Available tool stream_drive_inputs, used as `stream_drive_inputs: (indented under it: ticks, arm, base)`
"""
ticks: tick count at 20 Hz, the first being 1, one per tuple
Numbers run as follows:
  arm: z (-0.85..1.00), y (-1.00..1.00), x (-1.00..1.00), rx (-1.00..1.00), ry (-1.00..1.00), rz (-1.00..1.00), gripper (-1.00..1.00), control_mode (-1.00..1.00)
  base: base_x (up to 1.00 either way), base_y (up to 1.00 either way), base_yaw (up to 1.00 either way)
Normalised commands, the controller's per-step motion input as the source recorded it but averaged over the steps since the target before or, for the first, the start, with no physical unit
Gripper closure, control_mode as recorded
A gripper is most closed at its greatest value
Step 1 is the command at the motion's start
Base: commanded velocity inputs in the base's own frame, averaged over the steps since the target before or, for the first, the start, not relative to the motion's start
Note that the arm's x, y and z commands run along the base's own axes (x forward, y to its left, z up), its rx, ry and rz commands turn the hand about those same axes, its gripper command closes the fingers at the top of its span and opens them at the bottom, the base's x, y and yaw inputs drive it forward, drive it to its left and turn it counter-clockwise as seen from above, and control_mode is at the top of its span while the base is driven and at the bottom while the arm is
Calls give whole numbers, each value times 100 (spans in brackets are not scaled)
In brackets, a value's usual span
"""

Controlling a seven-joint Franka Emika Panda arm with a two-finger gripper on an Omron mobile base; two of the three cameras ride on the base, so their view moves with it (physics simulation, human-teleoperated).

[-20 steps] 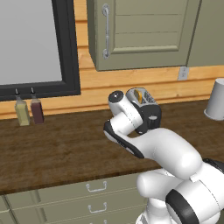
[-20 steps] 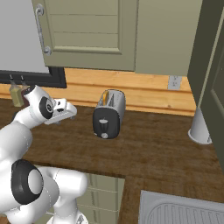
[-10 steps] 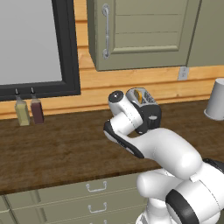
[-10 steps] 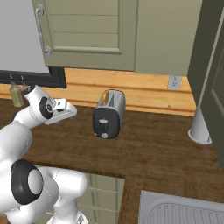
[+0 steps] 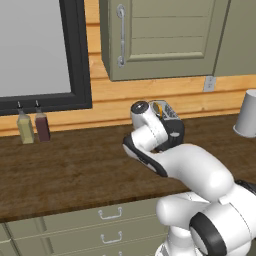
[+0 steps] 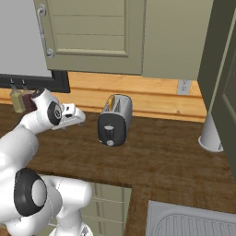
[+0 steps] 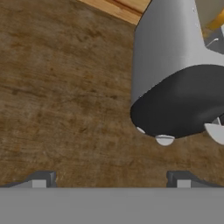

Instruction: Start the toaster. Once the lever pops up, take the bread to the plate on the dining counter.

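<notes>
A: Where does the toaster [image 6: 114,120] stand?

B: On the wooden table [image 6: 175,166], near the back wall, its knob end facing the counter's front edge. The pincer [image 6: 76,116] hangs just to its left, apart from it, jaws spread wide and empty.

A: The risk?

B: The lever is hard to pick out (in the hand view a pale tab shows low at the toaster's dark end). Coming in with wide jaws, a finger could shove the body sideways instead of pressing down.
</notes>
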Motion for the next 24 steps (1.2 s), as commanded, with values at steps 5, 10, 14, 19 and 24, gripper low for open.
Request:
stream_drive_inputs:
  ticks: [5, 10, 14, 19, 24]
  arm:
    - [18, -95, 13, 49, -9, 0, -100, -100]
    - [52, -61, 7, 27, -34, -8, -100, -100]
    - [57, -46, 11, 5, -42, -4, -100, -100]
    - [42, -14, 9, -5, -22, 0, -100, -100]
    - [25, 0, 43, -8, -5, 0, -100, -100]
  base:
    - [0, 0, 0]
    - [0, 0, 0]
    - [0, 0, 0]
    - [0, 0, 0]
    - [0, 0, 0]
